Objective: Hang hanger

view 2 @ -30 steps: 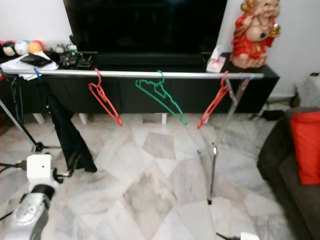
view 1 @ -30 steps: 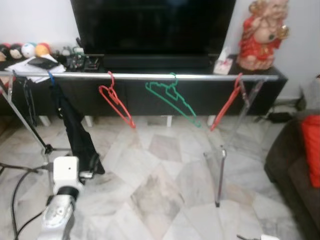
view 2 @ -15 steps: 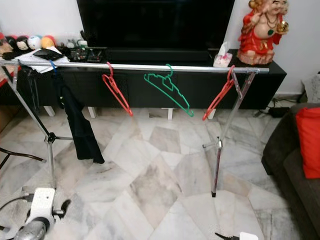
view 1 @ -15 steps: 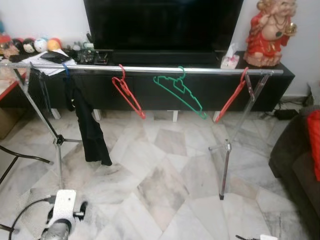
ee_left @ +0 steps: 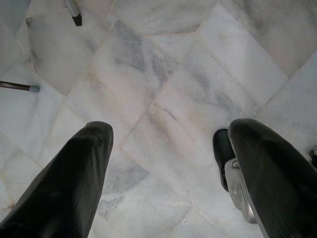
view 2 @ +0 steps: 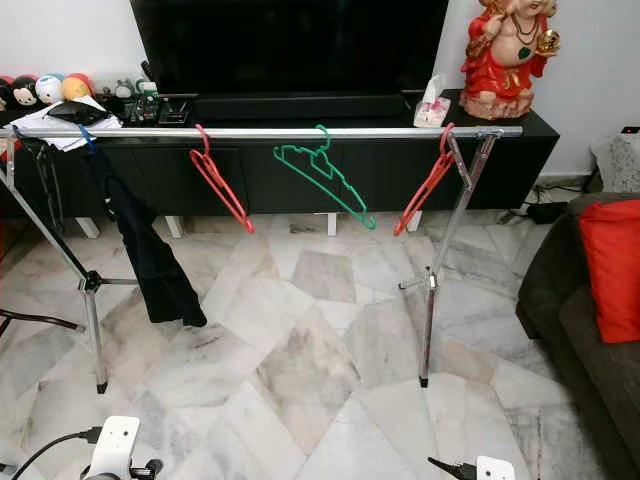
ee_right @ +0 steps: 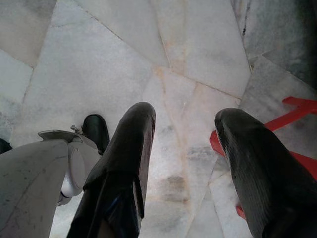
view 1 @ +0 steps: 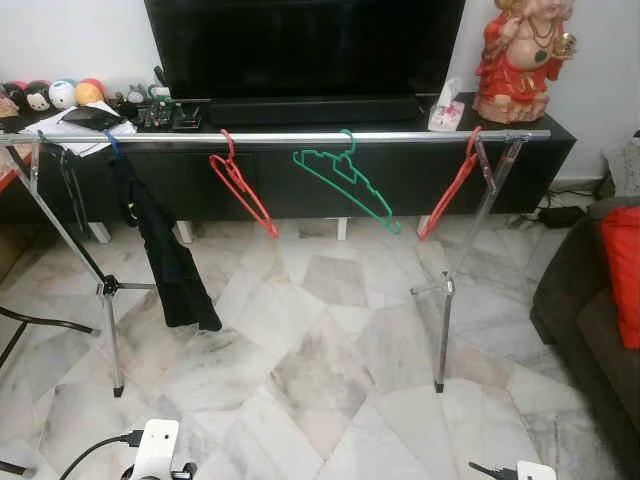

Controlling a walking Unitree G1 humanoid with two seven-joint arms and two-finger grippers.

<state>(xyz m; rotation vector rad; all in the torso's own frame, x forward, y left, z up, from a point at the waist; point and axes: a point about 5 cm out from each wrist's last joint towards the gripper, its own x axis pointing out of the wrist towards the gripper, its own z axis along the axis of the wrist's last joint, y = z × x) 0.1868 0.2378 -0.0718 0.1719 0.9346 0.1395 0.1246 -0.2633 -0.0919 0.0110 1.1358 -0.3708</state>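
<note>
A silver clothes rail stands on the marble floor before me. On it hang a red hanger, a green hanger and another red hanger at the right end. A black garment hangs near the left end. My left gripper points down at bare floor, open and holding nothing. My right gripper is also open over the floor. Beside its fingers a red hanger-like piece lies on the tiles. Both wrists show low at the picture's bottom edge.
Behind the rail stands a black TV console with a large TV and a red statue. A dark sofa with a red cushion is at the right. A black cable runs to my left wrist.
My left arm has dropped from mid-picture to the bottom edge. The camera has shifted. The hangers have not moved on the rail.
</note>
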